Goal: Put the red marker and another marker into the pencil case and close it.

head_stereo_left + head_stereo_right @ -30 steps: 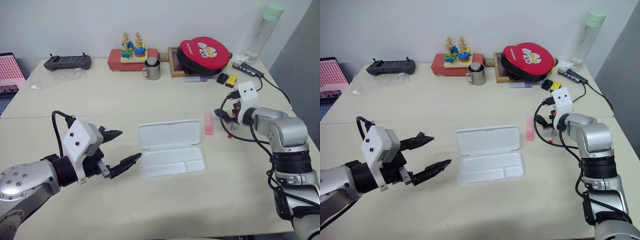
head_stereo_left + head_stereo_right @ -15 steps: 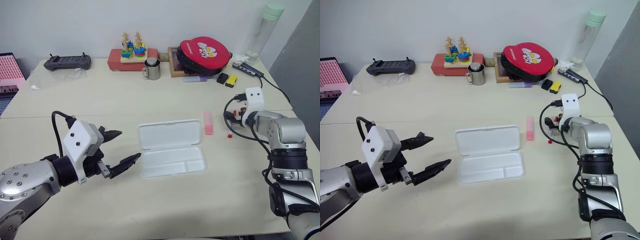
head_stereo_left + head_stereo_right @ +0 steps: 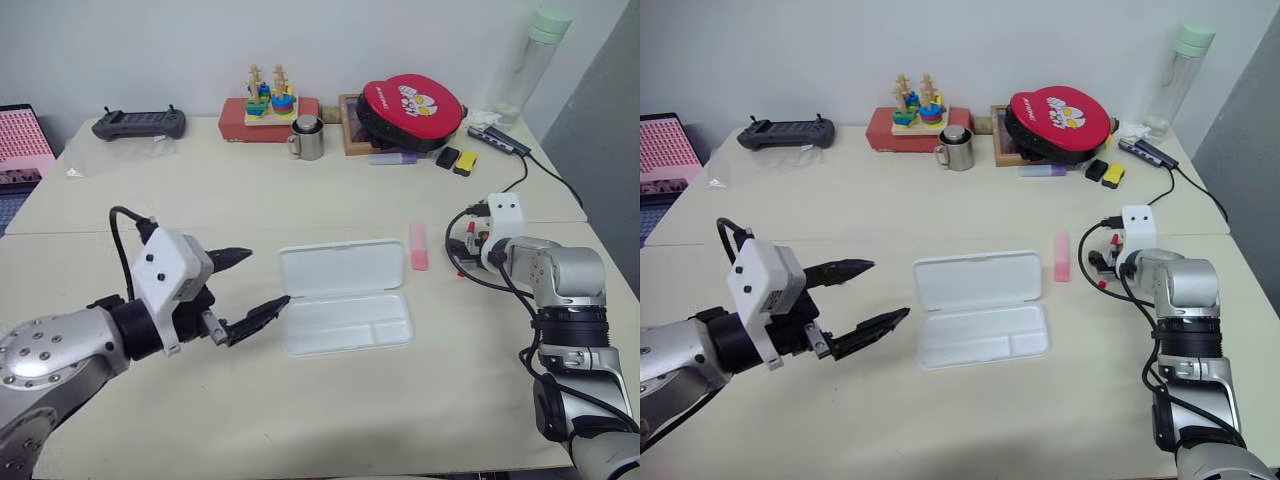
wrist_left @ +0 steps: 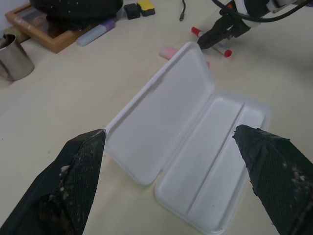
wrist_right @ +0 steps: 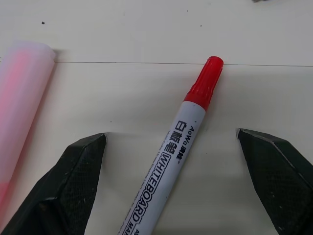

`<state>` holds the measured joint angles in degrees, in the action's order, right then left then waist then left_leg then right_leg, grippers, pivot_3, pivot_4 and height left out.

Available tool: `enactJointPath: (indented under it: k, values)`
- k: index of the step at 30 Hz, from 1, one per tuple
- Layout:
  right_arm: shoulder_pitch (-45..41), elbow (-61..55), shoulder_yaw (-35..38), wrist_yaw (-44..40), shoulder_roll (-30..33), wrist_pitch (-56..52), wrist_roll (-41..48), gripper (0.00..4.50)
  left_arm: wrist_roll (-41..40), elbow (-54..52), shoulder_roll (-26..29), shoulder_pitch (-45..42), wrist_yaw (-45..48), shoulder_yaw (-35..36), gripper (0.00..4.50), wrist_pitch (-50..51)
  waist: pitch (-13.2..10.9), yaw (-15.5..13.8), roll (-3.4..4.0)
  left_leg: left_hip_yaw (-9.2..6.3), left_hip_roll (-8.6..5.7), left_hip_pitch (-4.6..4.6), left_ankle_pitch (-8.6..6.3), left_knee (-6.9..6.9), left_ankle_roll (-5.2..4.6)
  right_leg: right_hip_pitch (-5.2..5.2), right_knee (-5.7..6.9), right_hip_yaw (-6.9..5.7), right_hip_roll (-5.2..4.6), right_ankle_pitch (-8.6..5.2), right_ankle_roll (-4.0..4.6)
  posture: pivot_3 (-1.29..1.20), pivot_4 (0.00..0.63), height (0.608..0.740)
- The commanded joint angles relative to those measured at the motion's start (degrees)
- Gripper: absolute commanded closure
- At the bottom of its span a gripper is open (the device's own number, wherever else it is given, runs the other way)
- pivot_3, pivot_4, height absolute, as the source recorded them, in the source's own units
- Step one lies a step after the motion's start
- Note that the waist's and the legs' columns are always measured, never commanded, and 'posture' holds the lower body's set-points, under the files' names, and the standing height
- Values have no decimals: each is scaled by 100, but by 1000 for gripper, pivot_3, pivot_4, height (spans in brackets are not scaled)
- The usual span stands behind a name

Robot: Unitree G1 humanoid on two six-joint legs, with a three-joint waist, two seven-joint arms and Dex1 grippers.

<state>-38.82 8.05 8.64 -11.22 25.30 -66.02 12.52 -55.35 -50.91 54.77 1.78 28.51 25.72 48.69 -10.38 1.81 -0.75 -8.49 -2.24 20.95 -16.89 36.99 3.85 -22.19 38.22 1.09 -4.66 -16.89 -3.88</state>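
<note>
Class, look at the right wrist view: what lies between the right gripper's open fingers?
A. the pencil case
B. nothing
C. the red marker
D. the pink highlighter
C: the red marker lies on the table between the open fingers of the right gripper, untouched.

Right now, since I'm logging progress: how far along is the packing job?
Done: the pencil case lies open. In hand: the right gripper, fingers open, straddles the red marker on the table. Left: grasp it, pack it and the pink highlighter, close the lid.

Head stereo looks down over table [image 3: 200,200]; wrist cams close.
</note>
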Motion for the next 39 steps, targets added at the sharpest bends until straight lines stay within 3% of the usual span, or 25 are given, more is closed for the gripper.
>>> enactJointPath:
  k: [1,3,7,18,28,34,39]
  values:
    - [85,-105,113,28,26,-77,-11,189,118,-83,34,-366,-273,-355,0,-26,0,3,0,1,0,-2,0,0,0,0,1,2,0,0,0,0,150,740]
    - [125,-152,112,26,22,-118,-9,522,363,-73,24,-548,-411,-612,0,-59,1,4,0,0,0,-1,1,0,1,0,1,0,1,0,0,0,150,740]
    - [174,-338,109,-1,0,-318,43,1627,434,-63,-76,-720,-575,-870,0,-7,1,5,0,0,2,-2,1,0,1,-1,1,1,3,0,0,0,150,740]
    - [182,-721,89,-118,-56,-674,137,4146,621,-49,-100,-583,-489,-905,0,-62,1,7,0,0,2,-3,1,1,0,-2,10,2,4,0,0,0,150,740]
    - [233,-1020,-135,-494,162,-514,195,4234,659,-33,-124,-478,-405,-826,0,-89,0,7,0,-1,2,-9,1,4,-17,-8,43,3,4,0,0,0,150,740]
    - [49,-1730,-511,-1565,1106,-378,596,4234,645,-7,-77,-305,-279,-568,0,-99,-9,7,14,0,0,-6,0,5,-23,-10,42,6,4,-1,0,0,150,740]
    - [-48,-2564,-604,-3261,2201,-204,1498,4234,643,-58,-90,38,-122,-337,0,-126,-13,6,18,-1,4,-4,-2,1,-26,-12,37,5,7,-1,0,0,150,740]
